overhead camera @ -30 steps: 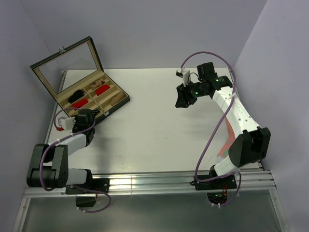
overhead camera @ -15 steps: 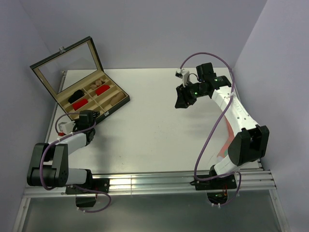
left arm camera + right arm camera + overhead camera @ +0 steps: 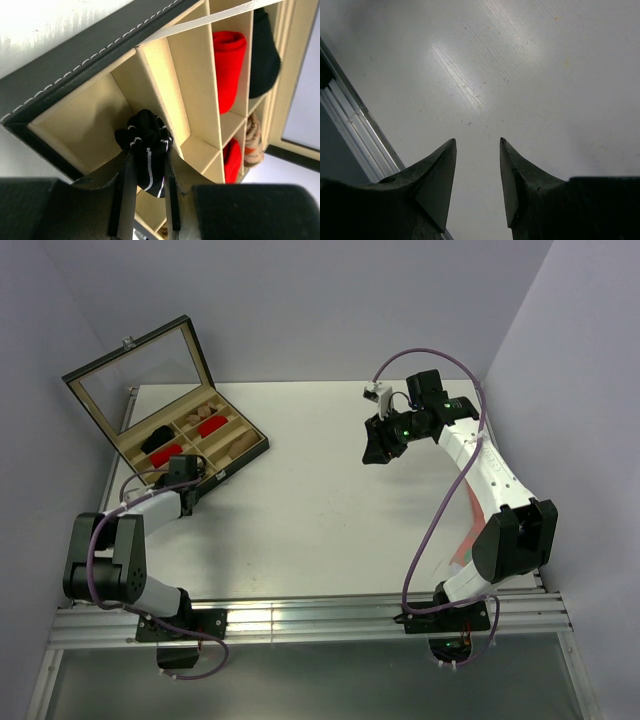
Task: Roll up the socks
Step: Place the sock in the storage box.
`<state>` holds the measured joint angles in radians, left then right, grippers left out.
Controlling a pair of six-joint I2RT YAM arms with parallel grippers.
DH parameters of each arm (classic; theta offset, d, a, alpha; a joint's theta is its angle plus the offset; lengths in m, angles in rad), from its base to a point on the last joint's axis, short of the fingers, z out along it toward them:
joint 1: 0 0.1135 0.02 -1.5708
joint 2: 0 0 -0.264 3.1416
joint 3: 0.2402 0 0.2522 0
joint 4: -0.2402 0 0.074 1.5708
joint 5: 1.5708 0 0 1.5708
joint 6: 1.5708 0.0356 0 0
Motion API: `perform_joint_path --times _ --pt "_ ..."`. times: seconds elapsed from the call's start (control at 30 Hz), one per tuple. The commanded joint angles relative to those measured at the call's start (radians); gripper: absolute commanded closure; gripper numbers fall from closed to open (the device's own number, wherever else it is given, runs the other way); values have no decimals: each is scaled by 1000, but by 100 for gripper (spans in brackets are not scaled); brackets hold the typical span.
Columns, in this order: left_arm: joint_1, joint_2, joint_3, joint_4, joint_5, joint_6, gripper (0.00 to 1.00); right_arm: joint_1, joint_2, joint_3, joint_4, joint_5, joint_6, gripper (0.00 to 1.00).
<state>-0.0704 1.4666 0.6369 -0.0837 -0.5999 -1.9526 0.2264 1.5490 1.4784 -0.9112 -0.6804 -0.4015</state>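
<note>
Your left gripper point(image 3: 148, 156) is clamped on the black sock point(image 3: 145, 131). The two thin fingers point(image 3: 128, 185) press on it from both sides, low in the middle of the left wrist view. The sock is scrunched up into a small, lumpy ball. It is black with thin white stripes, and the stripes bend and curl where the cloth is folded. One end of the ball sticks out past the fingertips, and the other end runs down between them. The ball hangs over a corner compartment of the box point(image 3: 75, 62), next to a tan wall that splits the compartments. You cannot tell if it touches the bottom. The box is tan inside and black outside, with white stitching along the edge. In the upper right of that view, a red roll point(image 3: 229, 62) lies in one compartment, with something dark point(image 3: 265, 55) just past it. A second red roll point(image 3: 231, 160) sits lower down. In the top view the box point(image 3: 242, 453) is in the upper left of the table point(image 3: 310, 510) with its lid point(image 3: 140, 375) standing open, and your left gripper point(image 3: 185, 472) is at the box's near corner. Your right gripper point(image 3: 477, 142) is well apart from all this, at the upper right point(image 3: 383, 445). Its two dark fingers are spread apart, with only bare white table point(image 3: 520, 60) showing between them.
</note>
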Motion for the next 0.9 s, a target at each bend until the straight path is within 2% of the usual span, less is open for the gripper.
perform_joint_path --times 0.0,0.23,0.27,0.3,0.33,0.47,0.63,0.73,0.87 --pt "3 40 67 -172 -44 -78 100 -9 -4 -9 21 -1 9 53" --pt "3 84 142 -271 -52 -103 98 -10 -6 -10 21 5 9 53" --pt "3 86 147 -271 -49 -100 96 -10 -4 -10 21 5 9 53" --pt "3 89 150 -274 -49 -101 87 -12 -4 -10 21 5 10 53" --pt "3 90 153 -280 -46 -107 82 -13 -4 -12 23 7 12 53" --pt "4 103 170 -283 -44 -105 77 -15 0 -7 23 5 15 53" --pt "3 109 207 -301 -44 -89 52 -15 3 -3 20 7 13 53" --pt "3 115 231 -320 -41 -77 45 -13 8 -1 20 8 13 53" --pt "3 123 254 -340 -35 -75 41 -15 10 0 20 4 16 53"
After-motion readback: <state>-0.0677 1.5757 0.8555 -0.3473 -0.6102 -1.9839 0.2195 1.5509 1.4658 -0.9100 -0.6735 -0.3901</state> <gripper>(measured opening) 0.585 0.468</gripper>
